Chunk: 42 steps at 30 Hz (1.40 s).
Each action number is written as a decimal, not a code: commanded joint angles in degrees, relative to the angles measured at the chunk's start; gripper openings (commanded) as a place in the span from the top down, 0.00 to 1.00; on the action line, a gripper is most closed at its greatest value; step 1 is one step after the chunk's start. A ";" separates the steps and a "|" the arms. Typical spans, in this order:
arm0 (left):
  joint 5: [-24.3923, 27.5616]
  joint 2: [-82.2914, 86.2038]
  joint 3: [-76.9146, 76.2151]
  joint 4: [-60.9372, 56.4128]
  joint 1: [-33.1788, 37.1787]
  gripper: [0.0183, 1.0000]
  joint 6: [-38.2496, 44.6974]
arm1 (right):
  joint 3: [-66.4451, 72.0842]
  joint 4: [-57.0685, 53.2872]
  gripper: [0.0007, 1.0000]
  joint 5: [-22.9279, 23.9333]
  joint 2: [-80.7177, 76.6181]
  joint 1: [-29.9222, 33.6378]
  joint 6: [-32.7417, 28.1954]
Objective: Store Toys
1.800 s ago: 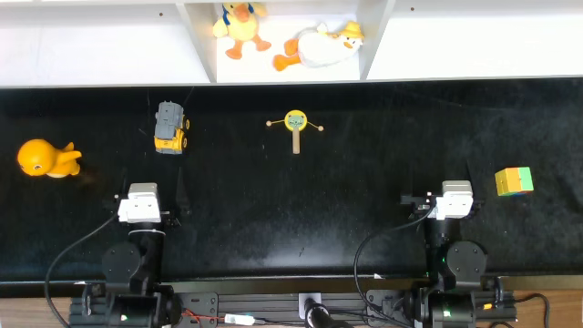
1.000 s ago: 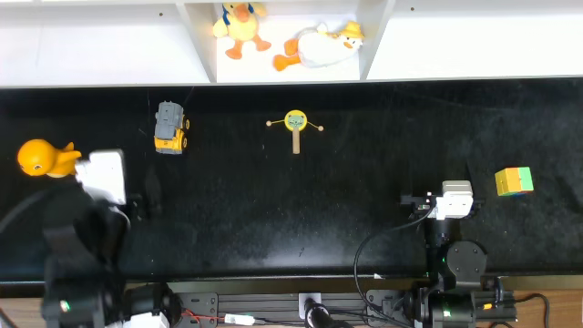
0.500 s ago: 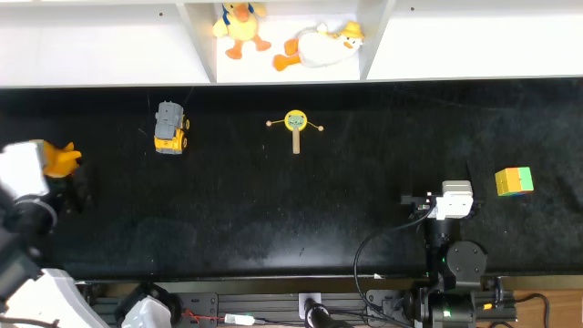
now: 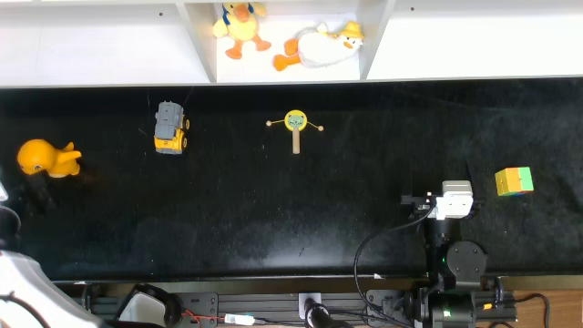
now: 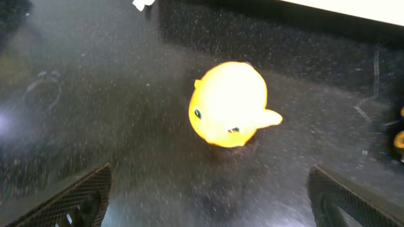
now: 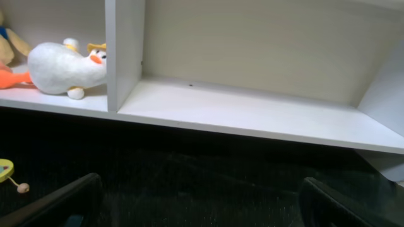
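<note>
Left gripper [image 5: 208,192] stands wide open, its two mesh-faced fingers splayed either side of a round, glossy orange-yellow plastic duck [image 5: 230,104]. The duck sits upright on the black table [image 4: 364,228], just ahead of the fingers and touching neither. That duck is the thing in hand, and it is not yet gripped.

Beyond the duck runs the white shelf unit [image 4: 91,46]. Its middle compartment already holds a yellow plush duck [image 4: 239,25] and a white plush goose [image 4: 319,46]. Next along from the plastic duck lies a grey and yellow toy truck [image 4: 169,127], then a yellow wooden rattle drum on a stick [image 4: 295,128]. A yellow, green and pink cube [image 4: 514,180] is at the opposite end of the table from the duck. Right gripper [image 6: 199,195] is also spread wide, well away from the duck, and faces a bare compartment of the shelf.

The likely trouble is the duck's shape. Its body looks smooth and rounded, so fingers closing off-centre or too high could squeeze it out forward or send it rolling. Coming down short of the duck would nudge it toward the shelf instead of catching it. A loose hold might let it drop on the way to the shelf
</note>
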<state>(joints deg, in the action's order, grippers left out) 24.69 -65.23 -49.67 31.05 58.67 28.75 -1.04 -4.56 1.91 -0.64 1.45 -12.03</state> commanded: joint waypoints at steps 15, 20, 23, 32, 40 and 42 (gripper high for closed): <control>-1.90 -18.78 -4.63 -8.92 -6.29 0.37 4.24 | 0.79 0.26 0.00 0.00 0.37 -0.26 0.02; -1.55 -19.12 -4.63 -11.43 -6.36 0.74 4.20 | 0.79 0.26 0.00 0.00 0.37 -0.26 0.02; -1.46 -18.80 -4.63 -10.84 -6.36 0.86 1.97 | 0.79 0.26 0.00 0.00 0.37 -0.26 0.02; -8.41 -12.87 -11.91 2.23 -12.09 0.95 -5.27 | 0.79 0.26 0.00 0.00 0.37 -0.26 0.02; -17.53 -13.03 -23.91 6.16 -23.23 0.96 -15.52 | 0.79 0.26 0.00 0.00 0.37 -0.26 0.02; -17.53 -13.05 -24.35 4.70 -24.57 0.96 -17.88 | 0.79 0.26 0.01 0.00 0.37 -0.26 0.02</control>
<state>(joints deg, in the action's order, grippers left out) 9.93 -79.70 -72.16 36.67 35.51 17.21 -1.04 -4.54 1.91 -0.64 1.45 -12.03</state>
